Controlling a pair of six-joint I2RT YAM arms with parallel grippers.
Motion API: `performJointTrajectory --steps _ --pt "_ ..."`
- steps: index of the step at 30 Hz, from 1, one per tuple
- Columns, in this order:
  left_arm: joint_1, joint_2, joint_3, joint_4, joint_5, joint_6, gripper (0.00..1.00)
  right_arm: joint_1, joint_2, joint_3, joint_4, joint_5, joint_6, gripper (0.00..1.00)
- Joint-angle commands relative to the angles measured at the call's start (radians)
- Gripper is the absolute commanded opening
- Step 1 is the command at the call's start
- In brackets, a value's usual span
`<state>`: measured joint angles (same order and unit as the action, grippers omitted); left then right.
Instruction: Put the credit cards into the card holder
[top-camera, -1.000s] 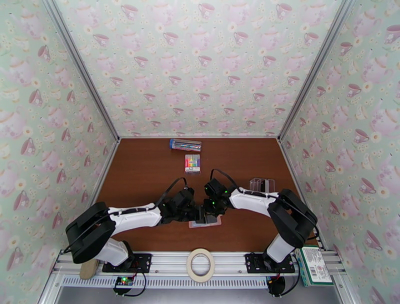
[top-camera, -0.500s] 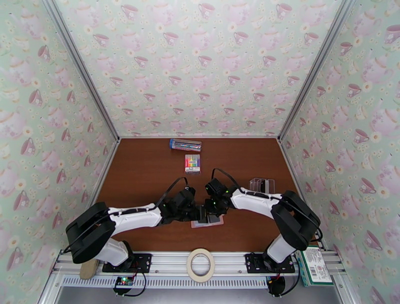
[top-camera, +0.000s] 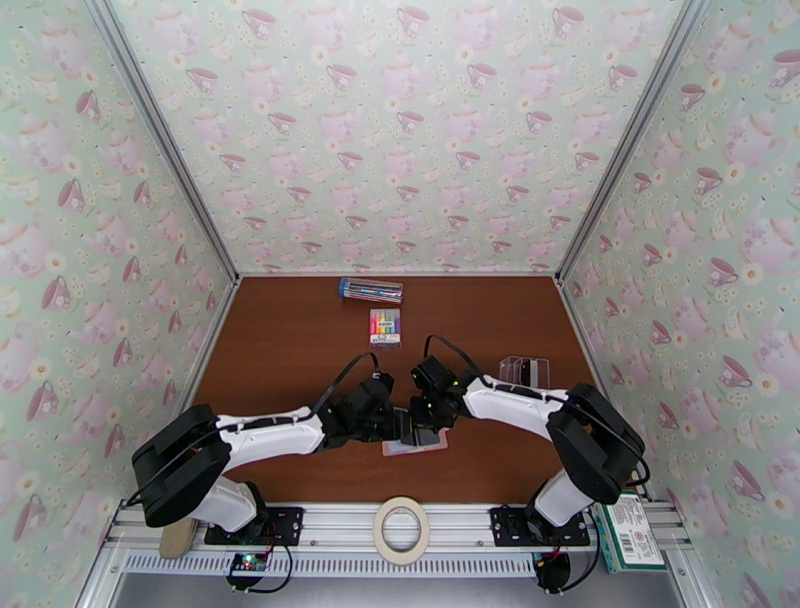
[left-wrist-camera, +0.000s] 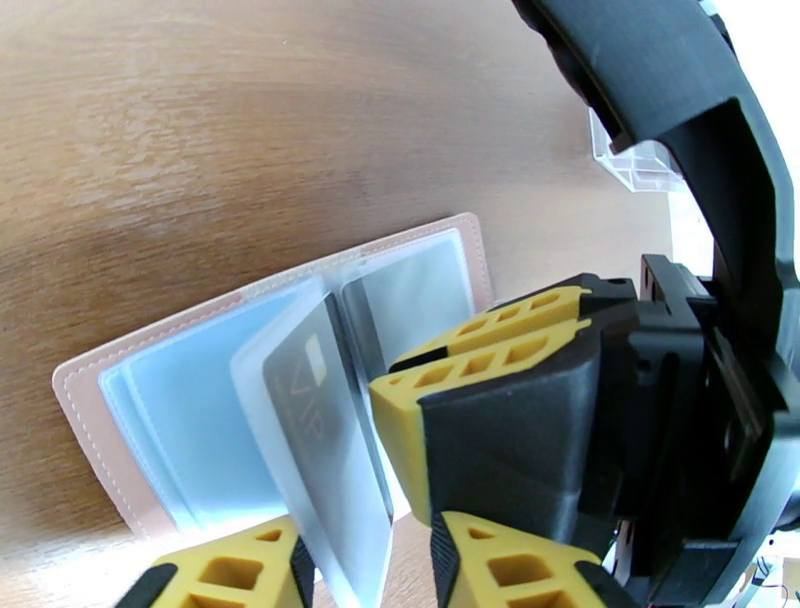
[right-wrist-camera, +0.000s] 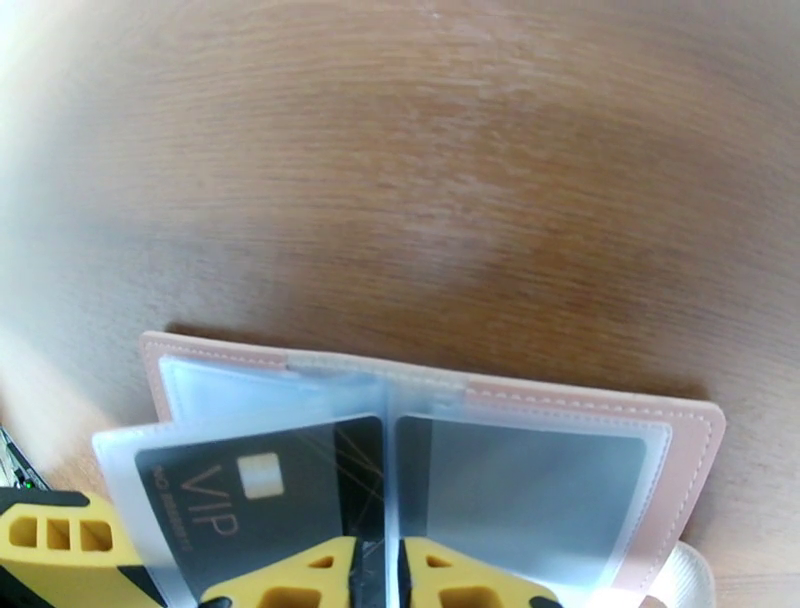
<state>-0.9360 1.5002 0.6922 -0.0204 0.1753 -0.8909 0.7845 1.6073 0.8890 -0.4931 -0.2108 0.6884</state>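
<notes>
The step in hand looks like seating the dark VIP card (left-wrist-camera: 315, 420) in its clear leaf, so the leaf needs support without being crushed. The left gripper (left-wrist-camera: 365, 540) has its fingers apart and straddles the leaf's free edge (no squeeze shows). It should close lightly and on plastic only, so the card is neither bent nor dragged out. The card stands tilted between those fingers, rising from the spine of the card holder (right-wrist-camera: 690, 440). The holder lies open on the wooden table (right-wrist-camera: 400, 150) between the two arms. The right gripper (right-wrist-camera: 392, 560) has its fingers drawn almost together at the spine, just right of the card, and appears to pinch a leaf; a steady hold is best there. The other credit cards (top-camera: 525, 370) sit well to the right and farther back.
</notes>
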Motion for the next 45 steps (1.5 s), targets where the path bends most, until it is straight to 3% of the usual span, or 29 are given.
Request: performJointTrajectory --steps 1,14,21,34,45 --pt "-0.014 0.018 0.026 0.027 0.030 0.000 0.38 0.010 -0.052 0.009 0.080 -0.024 0.037 0.17" --pt "-0.014 0.037 0.030 0.016 0.029 -0.006 0.35 -0.001 -0.049 -0.006 0.102 -0.027 0.059 0.19" --pt "-0.017 0.025 0.046 0.017 0.045 -0.005 0.36 -0.070 -0.125 -0.043 0.061 -0.006 0.040 0.26" --pt "-0.053 0.119 0.180 -0.022 0.071 0.028 0.41 -0.178 -0.221 -0.097 0.016 0.002 -0.003 0.27" --pt "-0.058 0.122 0.195 -0.045 0.055 0.039 0.42 -0.218 -0.285 -0.116 -0.016 0.014 -0.032 0.29"
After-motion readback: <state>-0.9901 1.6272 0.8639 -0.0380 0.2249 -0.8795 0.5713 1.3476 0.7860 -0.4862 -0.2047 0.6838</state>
